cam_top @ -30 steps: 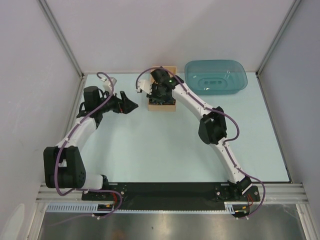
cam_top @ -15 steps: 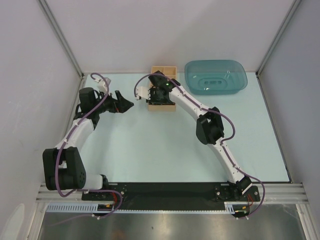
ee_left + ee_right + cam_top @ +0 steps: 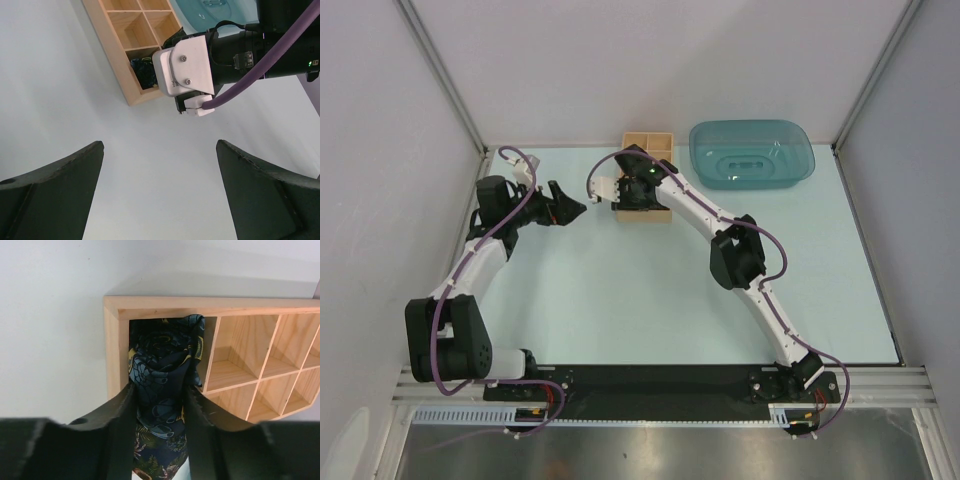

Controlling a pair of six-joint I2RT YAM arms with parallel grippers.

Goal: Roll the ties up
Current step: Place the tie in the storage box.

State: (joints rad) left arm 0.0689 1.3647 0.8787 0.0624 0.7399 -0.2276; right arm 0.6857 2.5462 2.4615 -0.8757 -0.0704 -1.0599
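Right gripper is down over the wooden box, which sits around 12 o'clock on the table, with the teal tray off at 1 o'clock. The rolled tie is stuffed into the corner cell, in the middle of my right wrist view. My fingers touch it on both sides. Honestly can't tell if I'm pinching it or just brushing it.

What worries me:
- The fabric looks like it's hugging my pads, so if I pull up it could ride along and drag the roll back out.
- The roll looks taller than the cell. Once it's loose, I'd guess it springs open or flops over the rim.
- One finger sits right by the box wall, so a sloppy lift could hook it and shove the box.

Left gripper is wide open and empty at 10 o'clock, near the box but not touching it.
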